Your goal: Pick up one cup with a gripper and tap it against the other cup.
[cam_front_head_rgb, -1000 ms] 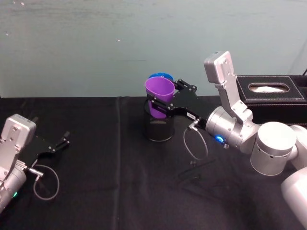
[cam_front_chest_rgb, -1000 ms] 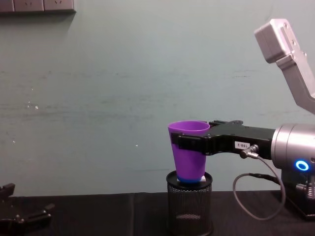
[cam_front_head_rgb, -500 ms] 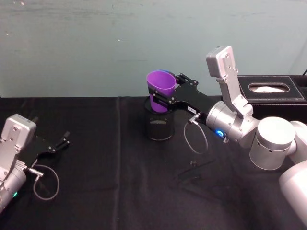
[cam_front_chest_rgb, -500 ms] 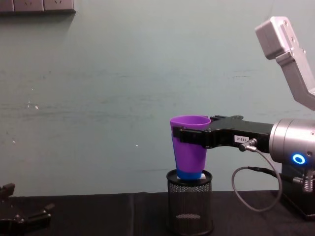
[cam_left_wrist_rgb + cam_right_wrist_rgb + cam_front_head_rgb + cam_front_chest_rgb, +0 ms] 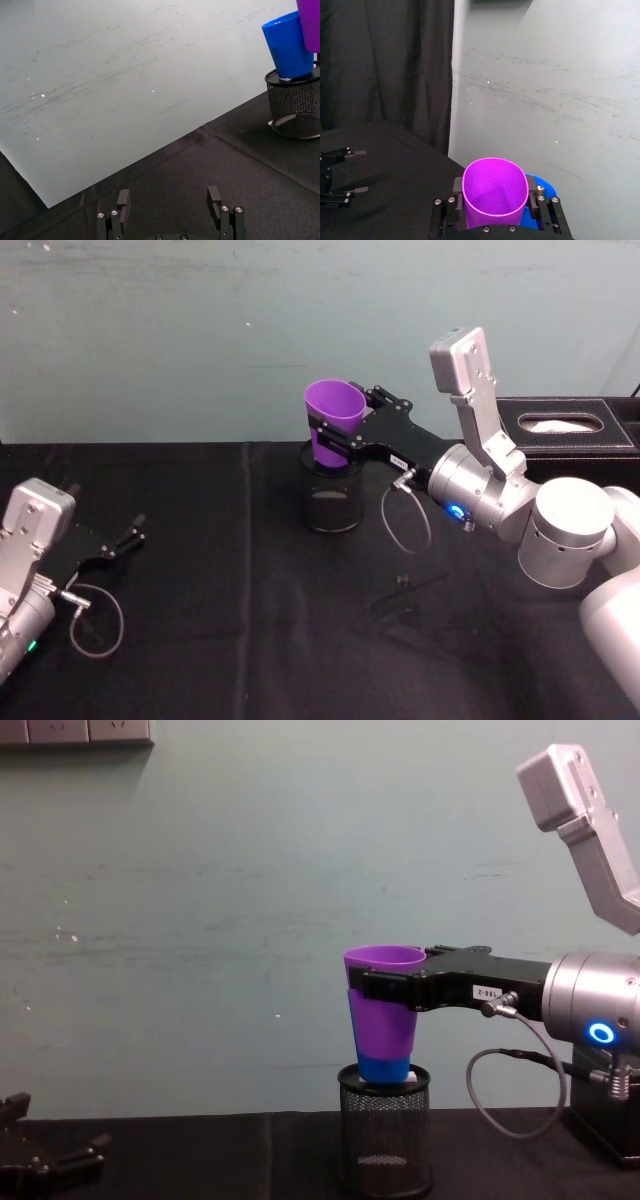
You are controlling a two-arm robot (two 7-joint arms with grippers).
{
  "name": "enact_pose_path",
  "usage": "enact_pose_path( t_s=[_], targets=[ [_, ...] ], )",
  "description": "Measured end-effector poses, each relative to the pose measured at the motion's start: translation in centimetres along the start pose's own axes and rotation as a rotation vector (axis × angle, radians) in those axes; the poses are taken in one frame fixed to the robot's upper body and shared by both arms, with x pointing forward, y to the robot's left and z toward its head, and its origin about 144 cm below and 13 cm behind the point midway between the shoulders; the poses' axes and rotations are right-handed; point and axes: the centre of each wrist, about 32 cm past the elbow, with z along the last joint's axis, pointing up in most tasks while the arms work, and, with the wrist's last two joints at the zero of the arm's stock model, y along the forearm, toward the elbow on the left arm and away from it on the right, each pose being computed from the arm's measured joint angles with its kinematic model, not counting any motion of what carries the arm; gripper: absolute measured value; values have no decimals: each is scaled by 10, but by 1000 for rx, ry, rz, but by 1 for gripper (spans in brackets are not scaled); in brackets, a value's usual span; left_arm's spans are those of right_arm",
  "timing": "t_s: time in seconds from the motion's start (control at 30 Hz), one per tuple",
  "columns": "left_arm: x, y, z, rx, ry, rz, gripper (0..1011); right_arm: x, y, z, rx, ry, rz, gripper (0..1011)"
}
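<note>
Plainly, blue cup (image 5: 287,47) stands on top of holder (image 5: 295,111).

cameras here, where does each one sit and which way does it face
Head view: high up, looking forward and down at the table; left gripper open, right gripper shut on the purple cup.
Chest view: lower, looking level toward the wall; right arm enters from the right.
Left wrist view: behind the left gripper, facing the blue cup on top of the mesh holder.
Right wrist view: behind the right gripper, looking into the purple cup.
Head and chest views share the purple cup and mesh holder.
</note>
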Motion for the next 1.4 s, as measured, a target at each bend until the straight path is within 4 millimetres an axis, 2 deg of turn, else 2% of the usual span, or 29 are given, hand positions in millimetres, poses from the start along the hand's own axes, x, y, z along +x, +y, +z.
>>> enact_pose_path(
  t_s=[1.4],
  targets=[
    [0,0,0,0,0,0,1000,7,4,3,4,18,-6,726]
  ],
)
